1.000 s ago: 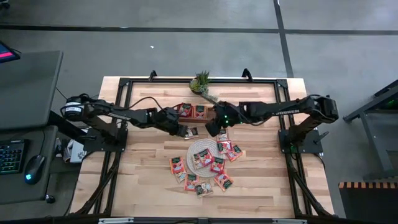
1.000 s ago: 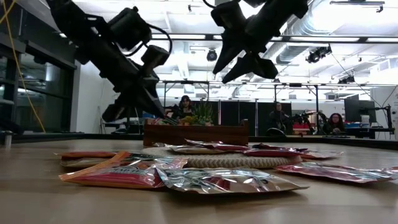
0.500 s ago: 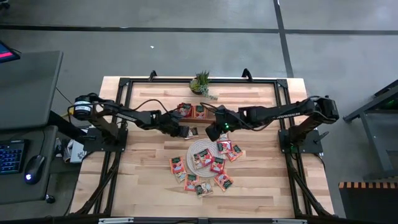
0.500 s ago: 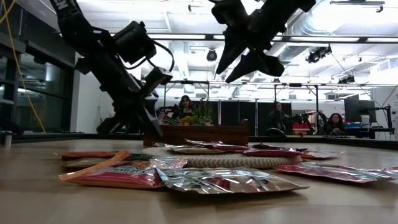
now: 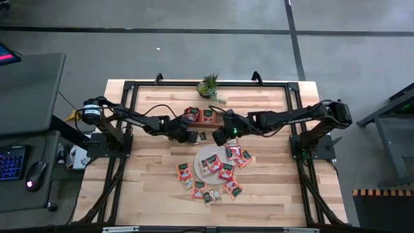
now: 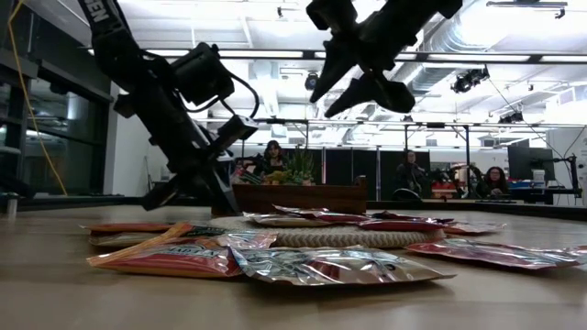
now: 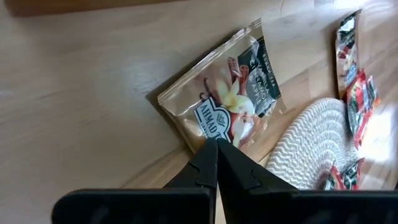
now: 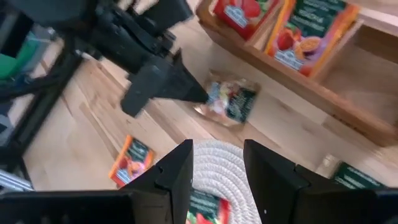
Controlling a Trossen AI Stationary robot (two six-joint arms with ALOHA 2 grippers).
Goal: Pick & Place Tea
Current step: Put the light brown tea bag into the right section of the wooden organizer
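A pale beige tea sachet [image 7: 227,99] lies flat on the wood between the wooden tray [image 5: 187,122] and the round woven mat [image 5: 208,151]. My left gripper [image 7: 216,142] is shut and low over the table [image 6: 227,209], with its tips at that sachet's near edge. My right gripper [image 5: 218,138] hangs open high above the table [image 6: 326,101], over the mat's far edge. Two orange-red sachets [image 5: 208,116] lie in the tray. Several more [image 5: 226,172] lie on and around the mat. My left gripper slants down from the table's left, and its shut fingertips [image 7: 208,155] stand at the beige sachet's near edge [image 7: 214,127]. I cannot tell whether they touch it. The sachet lies flat on the table.
A small potted plant [image 5: 208,85] stands at the table's far edge behind the tray. A black frame [image 5: 129,97] runs around the work area. People sit in the room beyond the table [image 6: 273,158].
My left gripper has sunk toward the table beside the beige sachet and stayed shut. The sachets have not moved.
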